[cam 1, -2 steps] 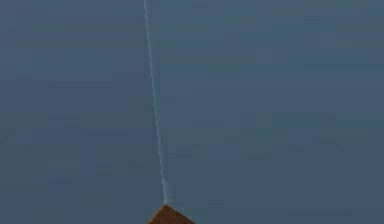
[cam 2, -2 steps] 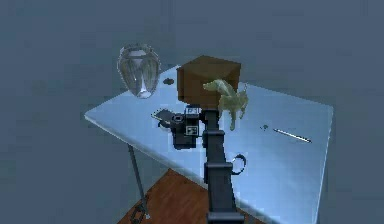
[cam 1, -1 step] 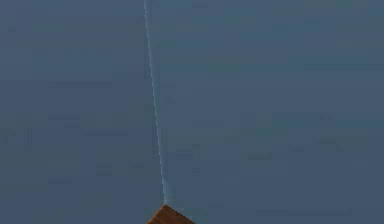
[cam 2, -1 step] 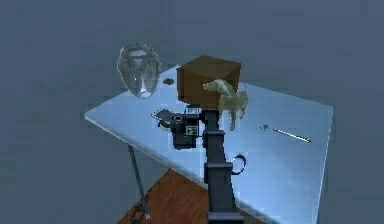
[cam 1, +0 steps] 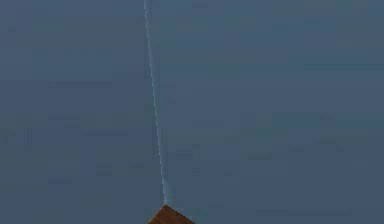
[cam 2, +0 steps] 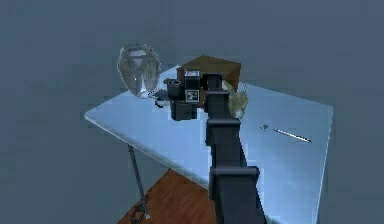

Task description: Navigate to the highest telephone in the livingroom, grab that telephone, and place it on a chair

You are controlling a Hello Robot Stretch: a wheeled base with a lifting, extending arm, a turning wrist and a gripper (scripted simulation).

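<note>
1. While the arm [cam 2: 228, 150] reaches out across the pale blue table [cam 2: 290, 165], the gripper [cam 2: 172, 97] sits near the table's far edge, between a glass vase [cam 2: 138, 68] and a brown box [cam 2: 215, 68].
2. A small dark blob [cam 2: 160, 98], possibly the telephone, lies at the gripper's far end, on the vase side; its long axis cannot be made out.
3. Whether the gripper holds anything, I cannot tell.

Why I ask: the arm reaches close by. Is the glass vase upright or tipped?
Upright: the glass vase stands on its base on the table, mouth upward.
</note>
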